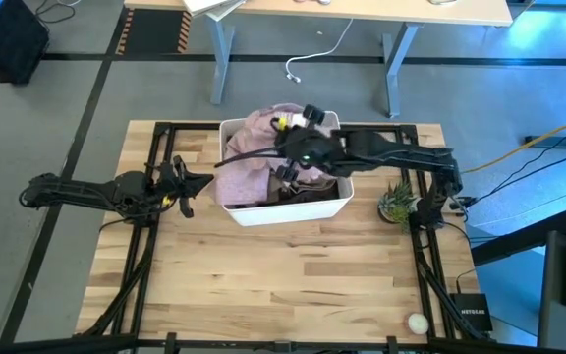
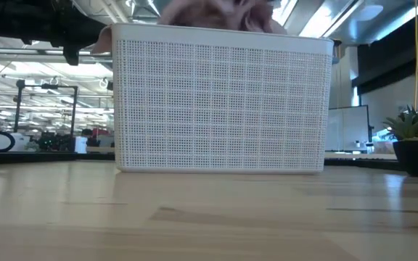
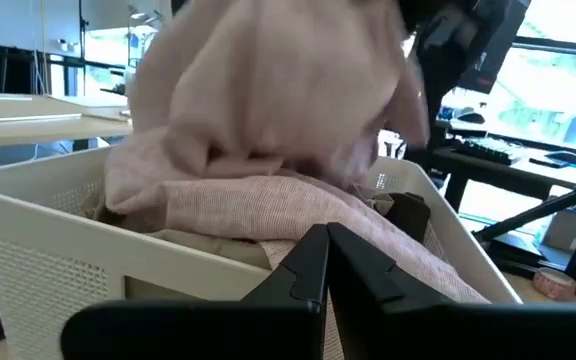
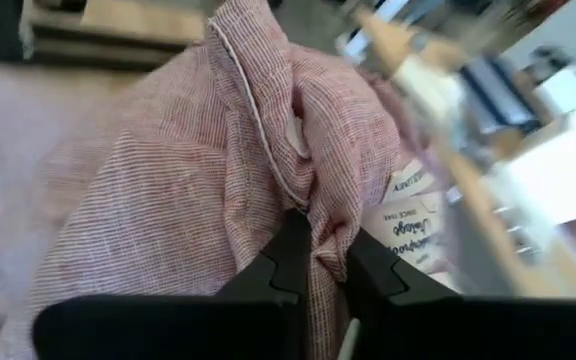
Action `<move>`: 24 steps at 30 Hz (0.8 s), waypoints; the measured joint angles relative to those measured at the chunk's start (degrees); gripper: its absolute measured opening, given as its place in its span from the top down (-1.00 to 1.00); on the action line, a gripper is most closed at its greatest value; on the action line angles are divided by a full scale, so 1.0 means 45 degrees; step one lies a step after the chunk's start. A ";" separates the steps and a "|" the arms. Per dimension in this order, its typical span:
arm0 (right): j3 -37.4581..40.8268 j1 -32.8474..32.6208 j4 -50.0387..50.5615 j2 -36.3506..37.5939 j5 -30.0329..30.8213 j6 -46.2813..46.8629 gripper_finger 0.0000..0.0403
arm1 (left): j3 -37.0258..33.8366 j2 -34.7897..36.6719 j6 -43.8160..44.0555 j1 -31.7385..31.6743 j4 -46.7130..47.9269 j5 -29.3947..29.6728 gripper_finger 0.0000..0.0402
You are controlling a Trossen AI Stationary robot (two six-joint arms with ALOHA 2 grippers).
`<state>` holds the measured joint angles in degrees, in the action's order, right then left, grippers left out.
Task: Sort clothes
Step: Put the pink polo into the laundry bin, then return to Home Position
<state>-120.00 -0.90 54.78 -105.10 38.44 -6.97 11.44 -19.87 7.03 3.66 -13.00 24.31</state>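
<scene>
A white bin (image 1: pixel 263 208) stands at the table's far middle and also shows in the low view (image 2: pixel 220 109). It holds the clothes. A mottled pink garment (image 1: pixel 263 147) with a white label (image 4: pixel 408 225) is raised above the bin's rim, and it also shows in the low view (image 2: pixel 216 14). Darker garments (image 1: pixel 308 192) and a khaki one (image 3: pixel 208 245) lie under it in the bin. My right gripper (image 4: pixel 316 262) is over the bin, shut on the pink garment. My left gripper (image 3: pixel 323 265) is shut and empty, just left of the bin (image 1: pixel 183 187). My right gripper pinches a bunched fold of the pink garment (image 4: pixel 313 215) between its two fingers, close to the white label. It comes at the garment from above the bin. The cloth is gathered in several layers at the fingers. The rest of the garment drapes slack down into the bin.
A small potted plant (image 1: pixel 398 204) stands right of the bin, and it also shows in the low view (image 2: pixel 416 138). A roll of tape (image 1: pixel 418 322) and a small dark box (image 1: pixel 473 315) lie at the near right corner. Bare wood stretches in front of the bin.
</scene>
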 joint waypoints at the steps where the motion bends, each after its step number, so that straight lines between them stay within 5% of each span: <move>1: 0.0484 0.0126 -0.0247 0.0000 -0.0370 0.0141 0.80 | 0.0000 -0.0002 -0.0050 0.0000 -0.0020 -0.0004 0.98; 9: 0.4039 0.1191 -0.3733 -0.0015 -0.2909 0.2275 0.54 | 0.0000 0.0003 -0.0258 0.0000 -0.0441 -0.0009 0.98; 13: 0.4625 0.1657 -0.3550 -0.0015 -0.3884 0.2828 0.29 | 0.0000 0.0003 -0.0352 -0.0005 -0.0595 -0.0775 0.98; 16: 0.3636 0.1666 -0.1700 0.0055 -0.4356 0.2828 0.08 | 0.0000 0.0003 -0.0712 0.0000 -0.0596 -0.1738 0.98; 24: -0.0924 0.0573 0.1459 0.0784 -0.4469 0.2790 -0.23 | 0.0000 0.0003 -0.0889 0.0000 -0.0587 -0.1830 0.98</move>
<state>-124.16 1.68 61.34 -101.57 18.33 5.59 11.44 -19.86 3.03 3.66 -15.64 16.08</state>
